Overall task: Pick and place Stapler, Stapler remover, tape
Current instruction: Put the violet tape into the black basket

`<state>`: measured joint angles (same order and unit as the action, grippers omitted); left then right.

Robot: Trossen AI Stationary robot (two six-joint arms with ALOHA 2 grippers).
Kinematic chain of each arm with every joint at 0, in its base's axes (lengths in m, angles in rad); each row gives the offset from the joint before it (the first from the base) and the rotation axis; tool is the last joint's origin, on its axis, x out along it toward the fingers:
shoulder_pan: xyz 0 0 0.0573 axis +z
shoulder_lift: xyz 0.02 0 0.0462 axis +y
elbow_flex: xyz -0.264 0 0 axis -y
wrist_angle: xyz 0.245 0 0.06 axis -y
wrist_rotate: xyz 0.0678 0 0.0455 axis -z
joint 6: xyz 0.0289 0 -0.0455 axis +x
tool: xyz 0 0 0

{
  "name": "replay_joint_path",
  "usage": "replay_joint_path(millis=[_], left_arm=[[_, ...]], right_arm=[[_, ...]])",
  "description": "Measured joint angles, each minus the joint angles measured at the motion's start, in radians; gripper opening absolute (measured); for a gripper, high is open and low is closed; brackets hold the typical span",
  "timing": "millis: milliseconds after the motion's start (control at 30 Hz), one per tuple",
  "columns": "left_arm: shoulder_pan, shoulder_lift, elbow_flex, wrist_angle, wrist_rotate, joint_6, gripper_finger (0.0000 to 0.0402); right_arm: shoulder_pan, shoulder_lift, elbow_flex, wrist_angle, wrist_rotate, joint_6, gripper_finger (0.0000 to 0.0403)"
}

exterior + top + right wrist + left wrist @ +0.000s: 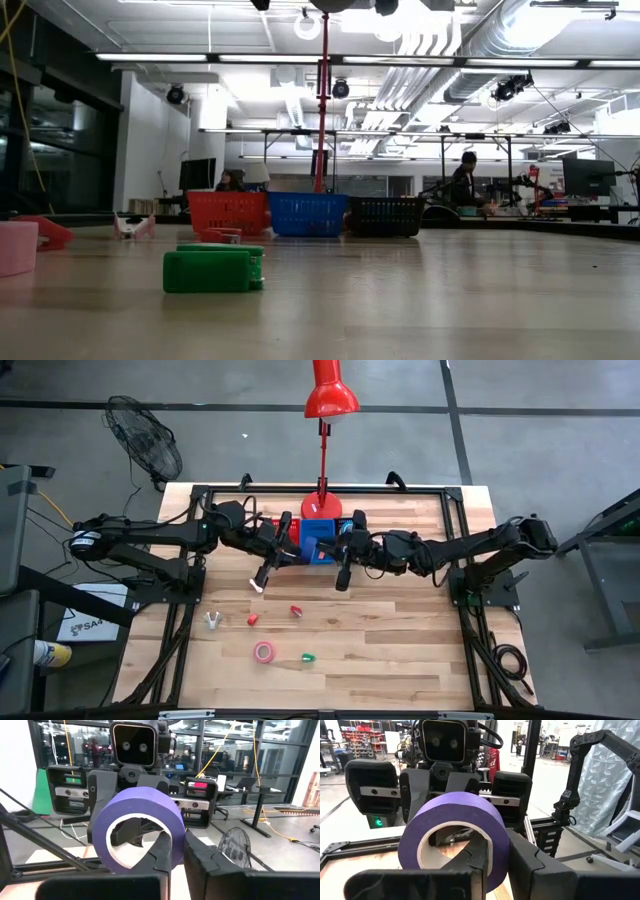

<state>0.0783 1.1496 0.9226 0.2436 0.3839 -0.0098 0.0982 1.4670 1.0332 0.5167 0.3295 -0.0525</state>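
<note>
A purple tape roll (455,832) (137,827) hangs in the air between my two grippers, which face each other level above the blue bin (320,542). My left gripper (495,852) (290,550) is shut on it from one side and my right gripper (177,851) (340,552) from the other. On the table lie a pink tape roll (263,651), a small green stapler (308,658) (212,270), two small red pieces (252,619) and a silvery stapler remover (212,621). The low view shows only bits of the grippers at its top edge. My left gripper has the ring's wall (492,840) between its fingers, one finger (475,857) inside the open centre and one (532,867) outside. It comes in level from the table's left. The roll stands on edge, lifted clear. My right gripper holds the ring's wall (175,837) the same way, with one finger (160,855) through the centre and one (205,862) outside. It comes in level from the table's right. The roll is upright and clear of the bin.
A red bin (228,212), the blue bin (307,213) and a black bin (385,215) stand in a row at the table's far edge. A red lamp (328,400) rises behind them. A black frame (460,550) borders the table. A person sits in the room beyond.
</note>
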Motion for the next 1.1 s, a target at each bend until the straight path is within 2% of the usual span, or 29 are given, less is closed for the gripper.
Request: replay_joint_path(millis=[300, 433, 600, 867, 967, 1100], left_arm=[[0.0, 0.0, 0.0, -0.008, 0.0, -0.002, 0.0048], [0.0, 0.0, 0.0, -0.008, 0.0, 0.003, 0.0064], [0.0, 0.0, 0.0, -0.021, -0.01, 0.01, 0.0109], [0.001, -0.003, 0.0, -0.074, -0.045, 0.052, 0.0205], [0.0, -0.013, 0.0, -0.112, -0.098, 0.095, 0.0228], [0.0, -0.034, 0.0, -0.193, -0.226, 0.147, 0.0238]], right_arm=[[-0.001, 0.0, 0.0, -0.006, 0.001, 0.06, 0.0015], [-0.001, 0.0, 0.0, -0.006, 0.003, 0.078, 0.0015], [0.0, -0.012, 0.0, -0.043, 0.039, 0.108, 0.0015], [0.0, -0.049, 0.0, -0.178, 0.099, 0.179, 0.0015], [-0.001, -0.062, 0.0, -0.221, 0.115, 0.207, 0.0015], [-0.007, -0.083, 0.0, -0.341, 0.15, 0.291, 0.0015]])
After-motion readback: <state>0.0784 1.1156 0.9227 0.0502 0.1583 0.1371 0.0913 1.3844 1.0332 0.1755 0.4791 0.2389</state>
